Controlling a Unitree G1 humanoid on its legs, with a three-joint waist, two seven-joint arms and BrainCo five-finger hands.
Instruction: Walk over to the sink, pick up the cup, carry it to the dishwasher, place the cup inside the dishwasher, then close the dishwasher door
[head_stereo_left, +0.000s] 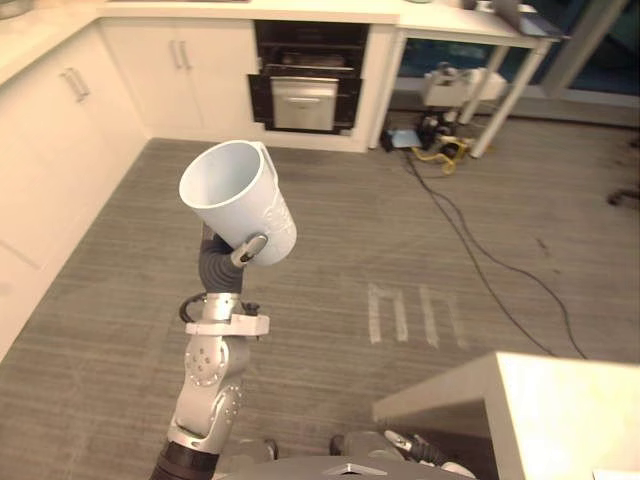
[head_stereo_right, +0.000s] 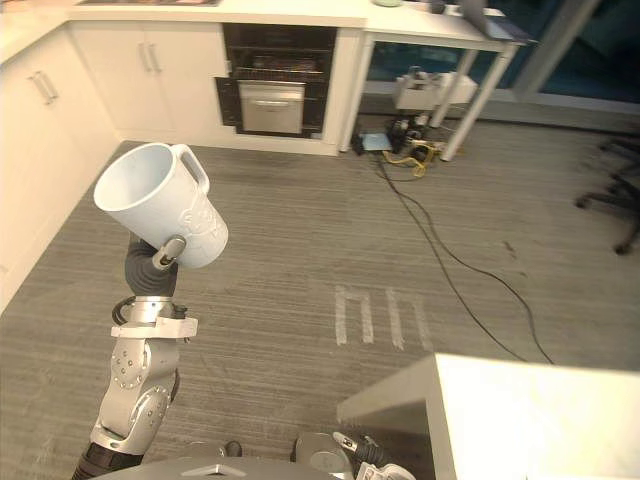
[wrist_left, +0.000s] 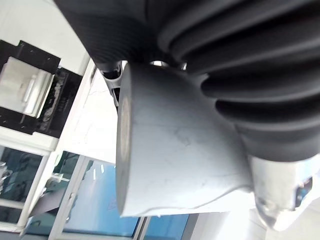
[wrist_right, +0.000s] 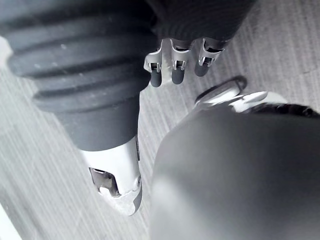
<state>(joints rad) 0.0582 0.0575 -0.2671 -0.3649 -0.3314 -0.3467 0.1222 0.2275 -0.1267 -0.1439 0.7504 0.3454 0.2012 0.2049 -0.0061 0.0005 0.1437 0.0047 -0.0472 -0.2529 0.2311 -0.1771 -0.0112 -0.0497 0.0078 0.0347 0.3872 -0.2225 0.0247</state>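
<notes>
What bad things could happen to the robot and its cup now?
The cup tilts sideways in the left hand, high over the floor; if the grip slips, it could fall and break. Cables trail across the floor right of the path to the dishwasher; straying there could cause a trip.

We see the left hand (wrist_left: 250, 85) clamped on the pale cup (wrist_left: 175, 155), with its dark ribbed cover lying across the cup's wall. Past the cup, a black opening with a silver front, probably the dishwasher (wrist_left: 30, 90), sits among white cabinets (wrist_left: 25, 20).
</notes>
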